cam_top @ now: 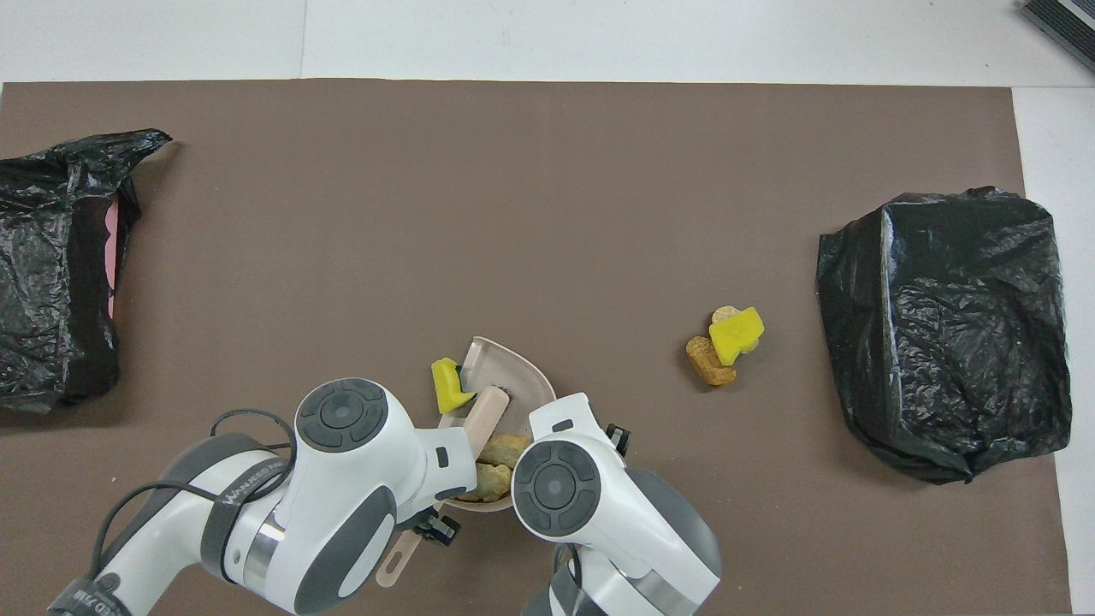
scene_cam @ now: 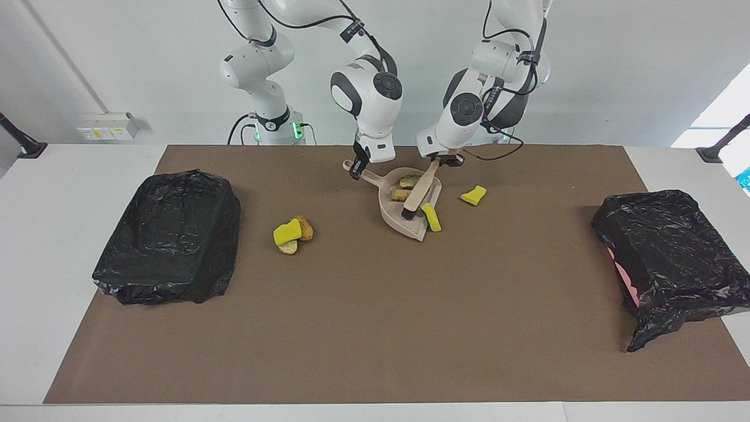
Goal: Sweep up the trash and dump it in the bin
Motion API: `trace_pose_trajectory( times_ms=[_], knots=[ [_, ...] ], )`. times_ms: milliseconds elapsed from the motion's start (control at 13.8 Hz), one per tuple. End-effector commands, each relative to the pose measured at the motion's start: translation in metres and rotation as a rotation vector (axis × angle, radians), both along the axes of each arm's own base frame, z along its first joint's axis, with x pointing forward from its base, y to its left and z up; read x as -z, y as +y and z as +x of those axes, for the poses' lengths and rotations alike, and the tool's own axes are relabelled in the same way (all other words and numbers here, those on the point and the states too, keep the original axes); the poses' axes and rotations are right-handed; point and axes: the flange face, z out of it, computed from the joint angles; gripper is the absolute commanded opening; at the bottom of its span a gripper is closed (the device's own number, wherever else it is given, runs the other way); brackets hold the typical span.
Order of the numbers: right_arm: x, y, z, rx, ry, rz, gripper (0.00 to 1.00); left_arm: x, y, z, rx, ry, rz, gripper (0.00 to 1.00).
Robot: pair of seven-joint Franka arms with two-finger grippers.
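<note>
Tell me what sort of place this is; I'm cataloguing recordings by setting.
Probably a robotics lab bench: two white robot arms bolted at a white table, a brown paper mat as work surface, and staged yellow sponge scraps for sweeping.

White table (scene_cam: 35, 246), brown mat (scene_cam: 363, 328) over most of it. On the mat: black bag-covered bin (scene_cam: 167, 237) toward the right arm's end, second black bag-covered bin (scene_cam: 674, 258) toward the left arm's end, pink showing at its edge. Beige dustpan (scene_cam: 394, 214) near the robots, mid-table. Yellow sponge scrap (scene_cam: 432, 217) at the pan's mouth edge, another (scene_cam: 473, 195) at its 3 o'clock in the facing view, apart. Cluster of one yellow and two tan scraps (scene_cam: 292, 234) between dustpan and the right-end bin.
</note>
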Motion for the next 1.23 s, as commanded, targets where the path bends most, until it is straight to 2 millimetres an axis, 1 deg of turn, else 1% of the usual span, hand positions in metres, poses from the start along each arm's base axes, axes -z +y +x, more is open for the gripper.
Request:
trace_pose_trajectory(
  times_ms=[0,145,217,290,362,435,507,580,652,725,797,942,1014,1159],
  knots=[
    [-0.001,-0.002,0.003,-0.027,-0.023,0.013,0.00,-0.017,0.017,0.006,0.006,0.049,-0.066,0.00],
    [-0.001,-0.003,0.004,-0.026,-0.023,0.013,0.00,-0.046,0.042,0.028,-0.047,0.078,-0.070,0.00],
    [0.000,-0.003,0.004,-0.025,-0.021,0.013,0.00,-0.067,0.055,0.040,-0.077,0.085,-0.072,0.00],
    [-0.001,-0.002,0.003,-0.026,-0.022,0.014,0.00,-0.086,0.066,0.046,-0.086,0.081,-0.071,0.00],
    [0.000,-0.003,0.004,-0.025,-0.021,0.013,0.00,-0.094,0.084,0.052,-0.109,0.076,-0.056,0.00],
    [0.000,-0.002,0.003,-0.026,-0.021,0.013,0.00,-0.096,0.101,0.057,-0.140,0.073,-0.034,0.00],
    [0.000,-0.003,0.004,-0.024,-0.020,0.014,0.00,-0.094,0.109,0.055,-0.179,0.065,0.000,0.00],
    [0.000,-0.002,0.003,-0.026,-0.021,0.013,0.00,-0.090,0.122,0.053,-0.253,0.062,0.066,0.00],
    [0.000,-0.003,0.004,-0.024,-0.021,0.015,0.00,-0.088,0.130,0.051,-0.329,0.068,0.107,0.00],
    [0.000,-0.003,0.004,-0.024,-0.021,0.015,0.00,-0.088,0.133,0.046,-0.378,0.071,0.130,0.00],
    [0.000,-0.003,0.005,-0.024,-0.021,0.015,0.00,-0.082,0.141,0.040,-0.459,0.079,0.168,0.00],
    [-0.001,-0.003,0.005,-0.024,-0.024,0.018,0.00,-0.074,0.173,0.030,-0.574,0.086,0.186,0.00],
    [0.000,-0.003,0.005,-0.026,-0.025,0.020,0.00,-0.071,0.184,0.025,-0.622,0.083,0.193,0.00],
    [0.000,-0.003,0.005,-0.024,-0.024,0.018,0.00,-0.066,0.183,0.006,-0.744,0.088,0.263,0.00]
  ],
)
